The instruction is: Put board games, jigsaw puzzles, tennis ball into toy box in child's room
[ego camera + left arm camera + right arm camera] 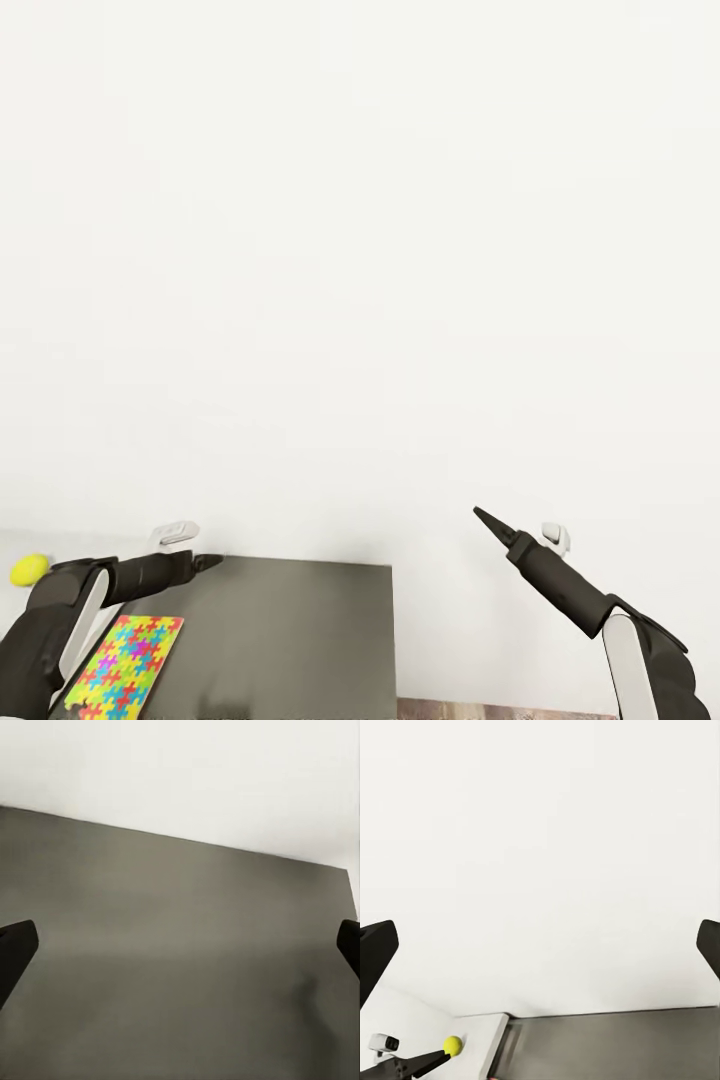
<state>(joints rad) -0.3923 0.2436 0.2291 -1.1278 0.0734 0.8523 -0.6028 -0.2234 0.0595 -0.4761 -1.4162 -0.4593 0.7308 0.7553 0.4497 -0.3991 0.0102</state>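
**Operator:** Nearest to me, the puzzle (pixel 125 665) lies flat on the dark section of the table (pixel 300 640), close to its left-hand edge. My left arm crosses just above it. The left gripper (pixel 205 563) hovers over bare dark table beyond the puzzle; in the left wrist view its fingers (pixel 16 949) are spread wide with nothing between them.

**Observer:** Risk there?

**Operator:** If I lower that arm without checking, the forearm could push the puzzle toward the edge. A thin flat board also gives the fingers little to grip, so it may slide instead of lifting.

**Observer:** Right side?

**Operator:** The right gripper (pixel 490 521) is raised beyond the table's right edge, pointing at the white wall (pixel 360 250). Its fingers (pixel 376 952) are also apart and empty.

**Observer:** The ball?

**Operator:** The tennis ball (pixel 29 569) sits farther left, on the pale section of the table (pixel 480 1039). A round thing rolls when nudged, so a careless reach could send it off. I cannot see the box from here.
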